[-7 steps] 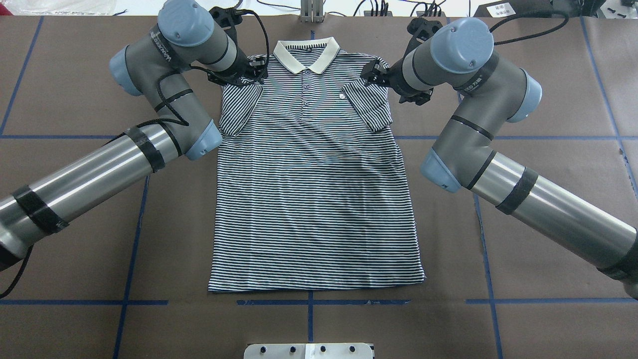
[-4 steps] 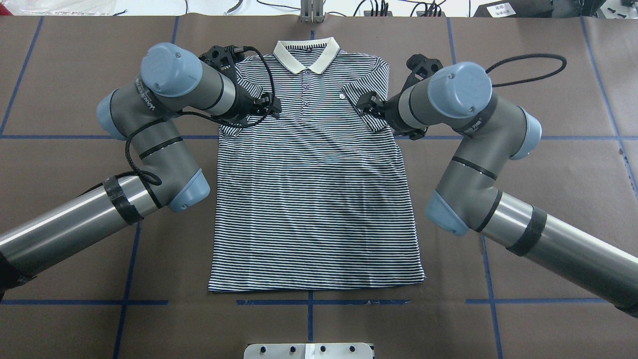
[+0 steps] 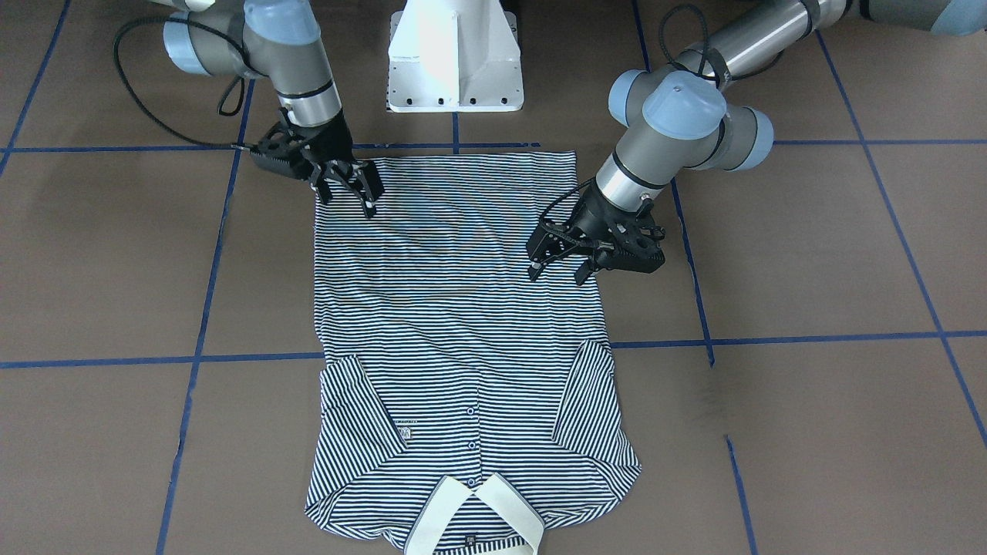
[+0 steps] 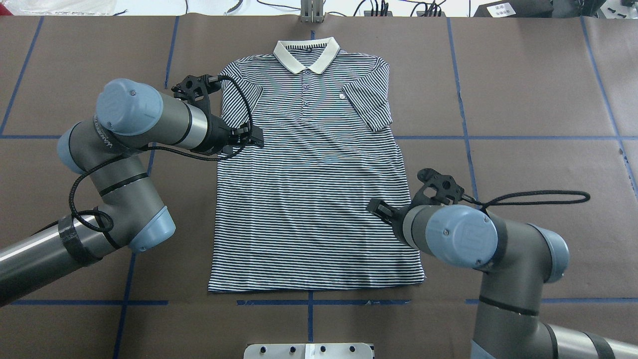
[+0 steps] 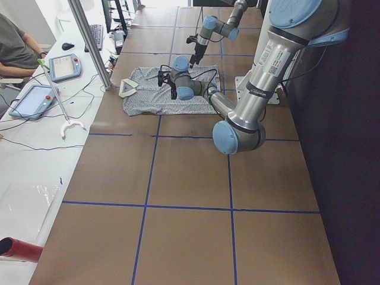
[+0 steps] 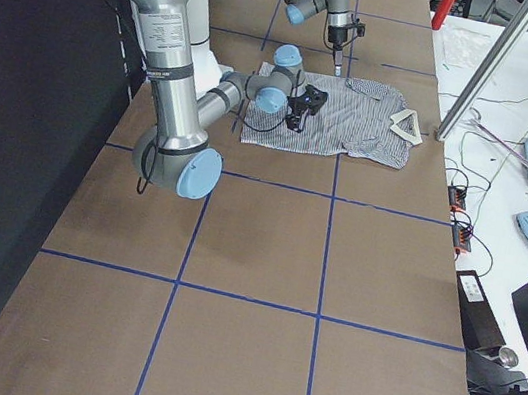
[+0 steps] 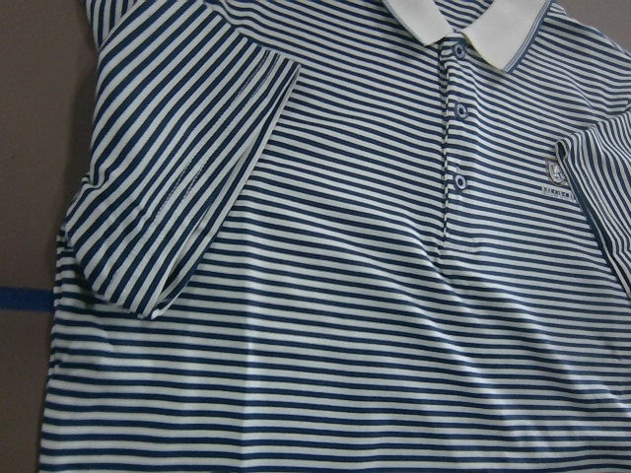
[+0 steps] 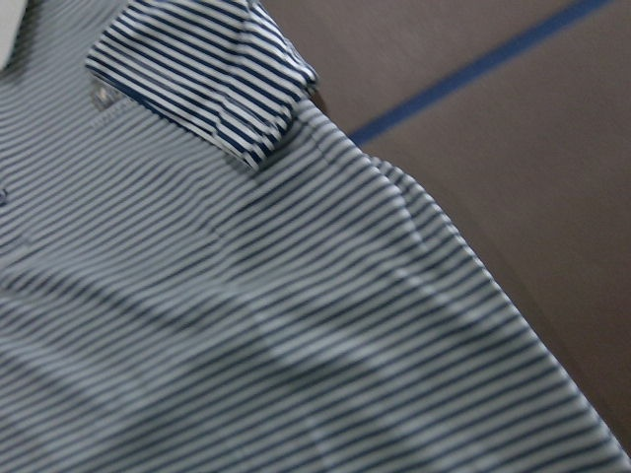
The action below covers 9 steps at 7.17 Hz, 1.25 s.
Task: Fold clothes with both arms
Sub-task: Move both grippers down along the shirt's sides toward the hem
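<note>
The striped polo shirt [image 4: 314, 199] lies flat, face up, collar [image 4: 306, 52] away from me, both short sleeves folded in onto the chest. My left gripper [image 4: 256, 137] hovers over the shirt's left edge just below the folded sleeve; in the front-facing view [image 3: 558, 273] its fingers are spread and empty. My right gripper [image 4: 374, 205] hovers over the right edge, nearer the hem; it is open and empty in the front-facing view [image 3: 348, 202]. The left wrist view shows sleeve, placket and logo [image 7: 557, 172]. The right wrist view shows the folded right sleeve [image 8: 207, 89], blurred.
The brown table [image 4: 523, 124] carries a blue tape grid. The white pedestal base [image 3: 455, 54] stands just behind the hem. A metal post [image 5: 89, 41] and a desk with tablets [image 5: 65, 65] and a seated person [image 5: 15, 44] lie beyond the collar end.
Both arms have pulled back from the shoulders toward the hem along the shirt's sides, the right one much farther. The shirt has not moved.
</note>
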Available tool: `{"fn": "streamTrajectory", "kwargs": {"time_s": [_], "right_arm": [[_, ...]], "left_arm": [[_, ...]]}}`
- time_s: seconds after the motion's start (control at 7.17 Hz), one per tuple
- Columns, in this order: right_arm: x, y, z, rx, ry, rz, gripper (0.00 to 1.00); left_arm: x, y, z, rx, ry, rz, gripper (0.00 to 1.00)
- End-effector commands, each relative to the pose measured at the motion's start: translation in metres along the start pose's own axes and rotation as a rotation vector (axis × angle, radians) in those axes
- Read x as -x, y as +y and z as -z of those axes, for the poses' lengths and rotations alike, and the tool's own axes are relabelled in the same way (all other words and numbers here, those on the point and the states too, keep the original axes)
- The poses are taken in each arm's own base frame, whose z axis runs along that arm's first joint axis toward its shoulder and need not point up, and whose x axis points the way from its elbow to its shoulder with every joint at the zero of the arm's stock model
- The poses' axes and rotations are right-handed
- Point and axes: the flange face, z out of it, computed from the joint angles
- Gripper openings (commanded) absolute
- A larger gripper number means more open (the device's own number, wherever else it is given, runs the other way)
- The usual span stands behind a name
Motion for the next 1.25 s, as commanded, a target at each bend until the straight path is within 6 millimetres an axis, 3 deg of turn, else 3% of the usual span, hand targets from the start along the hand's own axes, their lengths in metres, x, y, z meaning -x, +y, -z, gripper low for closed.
{"fn": "streamTrajectory", "kwargs": {"time_s": [0.0,0.14,0.7,1.12], "right_arm": [[-0.048,0.023,0.004,-0.024,0.084,-0.04,0.88],[-0.06,0.03,0.0,-0.012,0.108,-0.035,0.88],[-0.069,0.064,-0.01,0.023,0.135,-0.007,0.73],[-0.072,0.066,-0.019,0.016,0.15,-0.002,0.64]], "left_arm": [[0.0,0.003,0.0,0.001,0.003,-0.002,0.85],[-0.001,0.003,0.001,0.0,0.005,-0.003,0.86],[0.0,0.008,-0.003,0.006,0.003,0.011,0.86],[0.008,0.01,-0.004,0.007,-0.006,0.013,0.86]]}}
